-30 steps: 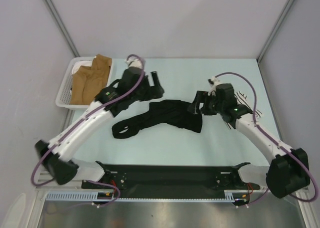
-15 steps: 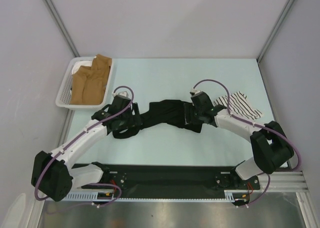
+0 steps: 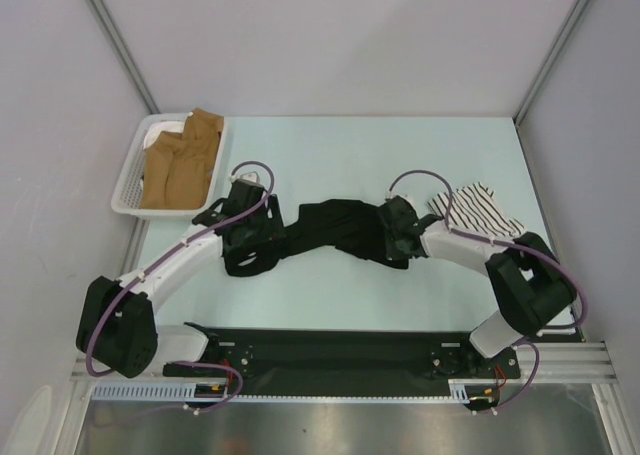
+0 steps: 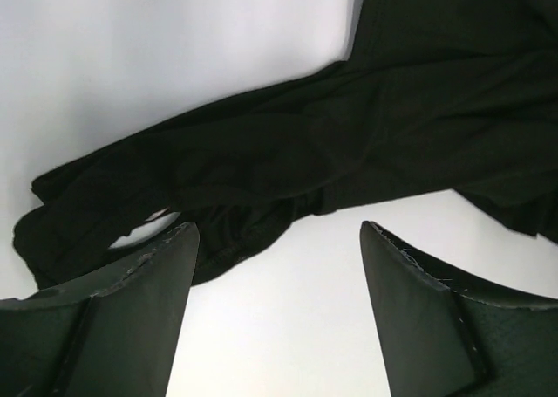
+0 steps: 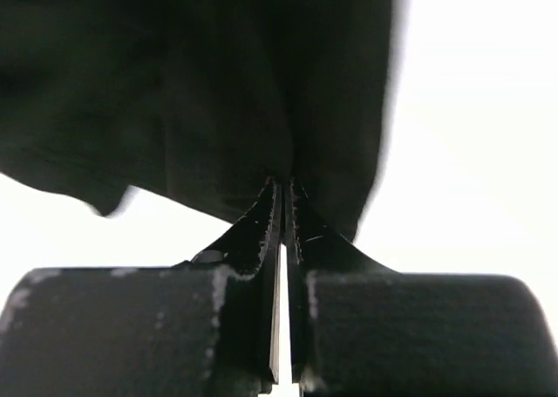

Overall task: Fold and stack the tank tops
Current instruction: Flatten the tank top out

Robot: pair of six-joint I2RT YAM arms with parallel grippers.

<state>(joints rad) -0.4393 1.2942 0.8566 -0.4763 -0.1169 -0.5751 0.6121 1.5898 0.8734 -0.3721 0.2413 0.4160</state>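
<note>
The plain black tank top (image 3: 330, 230) lies crumpled and stretched out across the middle of the table. The striped tank top (image 3: 478, 211) lies folded to its right, behind my right arm. My left gripper (image 3: 262, 240) hovers low over the black top's left end. In the left wrist view it (image 4: 279, 240) is open, with bare table between its fingers and the black cloth (image 4: 331, 135) just beyond the tips. My right gripper (image 3: 388, 237) is at the top's right end. In the right wrist view it (image 5: 284, 188) is shut, its tips pinching the edge of the black cloth (image 5: 218, 92).
A white basket (image 3: 128, 190) at the back left holds brown cloth (image 3: 180, 165) and something white under it. Grey walls close in the table on the left, back and right. The arms' black base rail (image 3: 340, 350) runs along the near edge.
Both arms dropped down to the black tank top. The left gripper swung from the back toward its left end. The right gripper moved in on the right end and closed, uncovering the striped top.
</note>
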